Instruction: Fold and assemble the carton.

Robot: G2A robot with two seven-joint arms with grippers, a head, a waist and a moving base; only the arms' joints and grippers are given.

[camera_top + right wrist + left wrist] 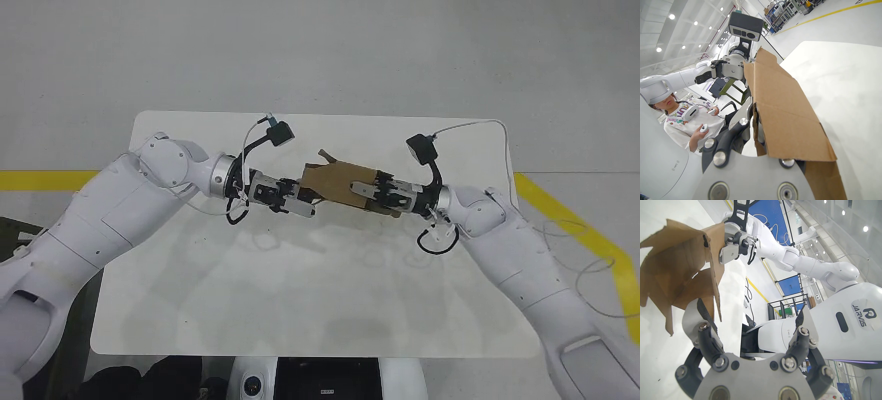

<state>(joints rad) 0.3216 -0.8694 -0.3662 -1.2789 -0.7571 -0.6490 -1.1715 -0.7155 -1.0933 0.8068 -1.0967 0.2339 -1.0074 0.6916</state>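
A brown carton (335,180), partly unfolded with loose flaps, is held above the white table (300,300) between the two arms. My right gripper (378,192) is shut on one wall of the carton (783,106), its fingertips (746,111) clamped at the cut edge. The left wrist view shows that same right gripper (728,251) pinching the far wall of the carton (676,262). My left gripper (751,315) is open at the carton's other end (300,205). A flap edge hangs just inside one of its fingers (704,313).
The table's far edge and rounded corner (804,43) lie beyond the carton. Bare tabletop stretches in front of both arms (300,290). Yellow floor tape (40,180) runs past both sides of the table.
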